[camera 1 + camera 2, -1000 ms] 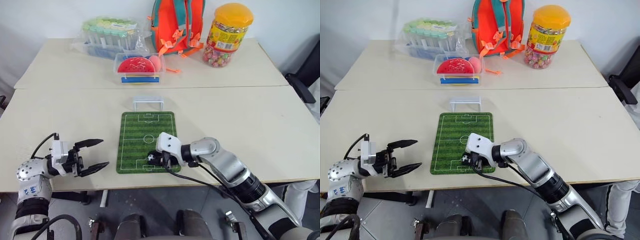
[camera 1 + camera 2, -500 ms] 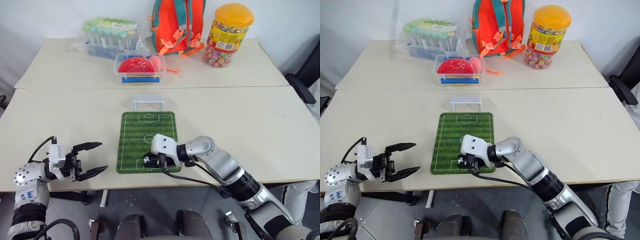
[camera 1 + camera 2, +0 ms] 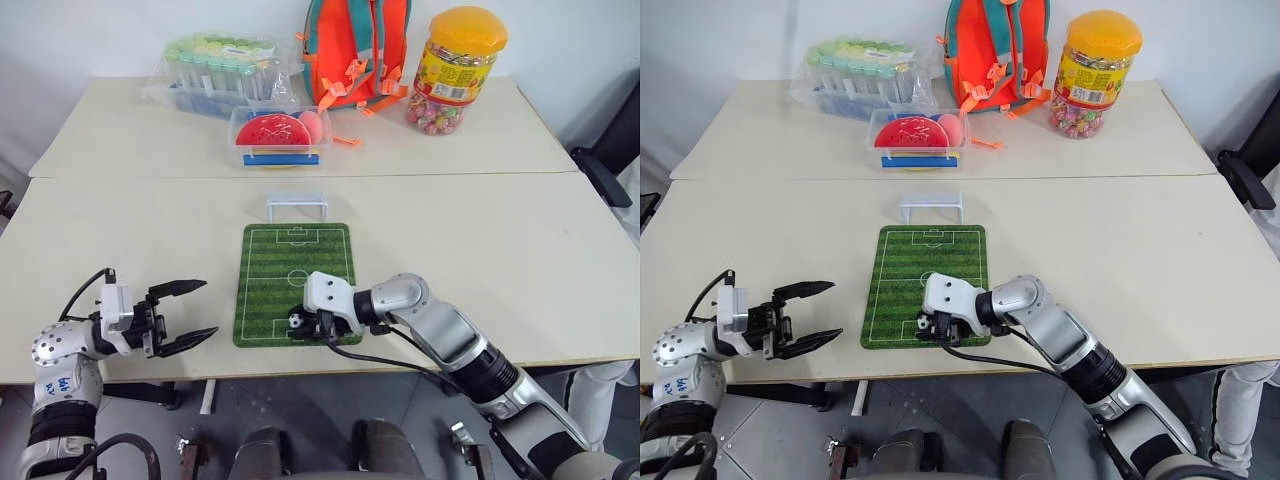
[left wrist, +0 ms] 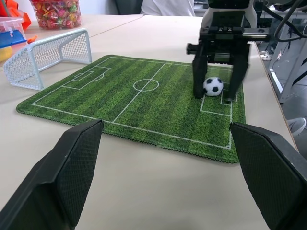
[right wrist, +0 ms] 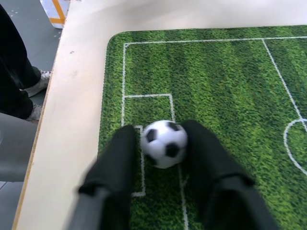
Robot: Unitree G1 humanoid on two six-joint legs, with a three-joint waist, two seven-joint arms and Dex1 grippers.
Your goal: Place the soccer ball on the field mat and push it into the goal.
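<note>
At the lower left of the head view, the left gripper [image 3: 185,315] is held over the table top, its two black fingers spread wide with nothing between them. Just right of it, at the lower centre, the right gripper [image 3: 312,327] is seen over the near end of the field mat [image 3: 270,262], and here is the change: a second ago the soccer ball [image 4: 213,86] was pinched tight, and now the fingers have been eased apart. The ball is left standing between them on the turf, by the near penalty box; a sliver of gap shows on each side in the left wrist view. Placement is judged done; the push remains.

The ball is seen as tiny, white with black patches, round and free to roll. Beyond the mat's far edge, upper centre, the goal [image 3: 296,207] is set, white-framed, mouth facing the mat.
</note>
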